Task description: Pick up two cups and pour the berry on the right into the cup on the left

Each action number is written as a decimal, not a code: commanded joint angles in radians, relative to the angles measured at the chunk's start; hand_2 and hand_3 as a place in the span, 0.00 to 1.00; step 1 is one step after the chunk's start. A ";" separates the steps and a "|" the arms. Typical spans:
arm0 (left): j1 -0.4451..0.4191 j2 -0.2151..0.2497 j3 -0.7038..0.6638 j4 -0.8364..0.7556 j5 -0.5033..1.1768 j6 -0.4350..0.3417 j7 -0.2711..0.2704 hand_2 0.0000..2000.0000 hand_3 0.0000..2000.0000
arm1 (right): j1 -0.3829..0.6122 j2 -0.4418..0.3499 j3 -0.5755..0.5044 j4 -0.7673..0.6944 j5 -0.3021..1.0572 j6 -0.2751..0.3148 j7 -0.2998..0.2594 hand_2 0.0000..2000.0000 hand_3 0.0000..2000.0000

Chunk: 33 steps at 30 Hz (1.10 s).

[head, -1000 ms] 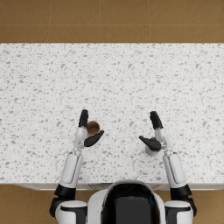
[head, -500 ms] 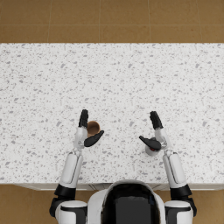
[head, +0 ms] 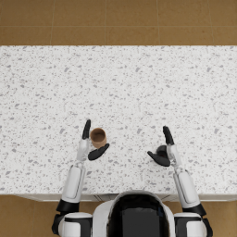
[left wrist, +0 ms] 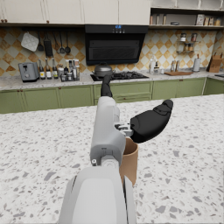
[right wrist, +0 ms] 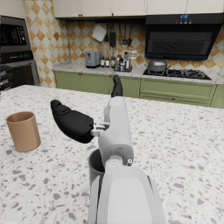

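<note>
Speckled terrazzo covers the table [head: 120,83], white with grey and dark flecks, and from the head view I look straight down on it with brown tiled floor [head: 115,21] beyond its far edge. From there I see the left robot hand [head: 91,142] spread around the brown cup [head: 98,137], one finger reaching past its far side and the thumb angled out on its near side; I cannot tell if the fingers touch the wall. The right robot hand [head: 164,149] is spread the same way around the dark cup [head: 161,150], which that view mostly hides under the hand. The left wrist view gives me what the head view does not: the brown cup [left wrist: 128,159] is a plain, matte, slightly tapered cylinder standing upright on the table just beside the white forearm, below the dark thumb [left wrist: 151,121]. The right wrist view shows the dark cup [right wrist: 96,168] as a grey, smooth-rimmed vessel tucked against the forearm, and also the brown cup [right wrist: 23,131] standing well apart. I cannot see the berry in any view. Both wrist views show a kitchen behind: green cabinets [left wrist: 52,97], a black range hood [right wrist: 181,39], a toaster [left wrist: 29,72]. I can read no writing.
</note>
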 commanded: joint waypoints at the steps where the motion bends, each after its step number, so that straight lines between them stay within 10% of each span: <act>1: -0.040 -0.013 -0.017 -0.009 0.023 -0.001 -0.001 0.00 0.00 | -0.061 0.031 -0.030 0.049 0.031 -0.001 0.001 0.00 0.00; 16: -0.072 0.013 0.004 0.141 0.079 -0.002 -0.002 0.00 0.00 | -0.216 0.052 -0.141 -0.032 0.111 -0.002 0.002 0.00 0.00; 33: 0.004 0.081 0.017 0.366 0.080 -0.002 -0.002 0.00 0.00 | -0.166 -0.009 -0.072 -0.182 0.111 -0.002 0.002 0.00 0.00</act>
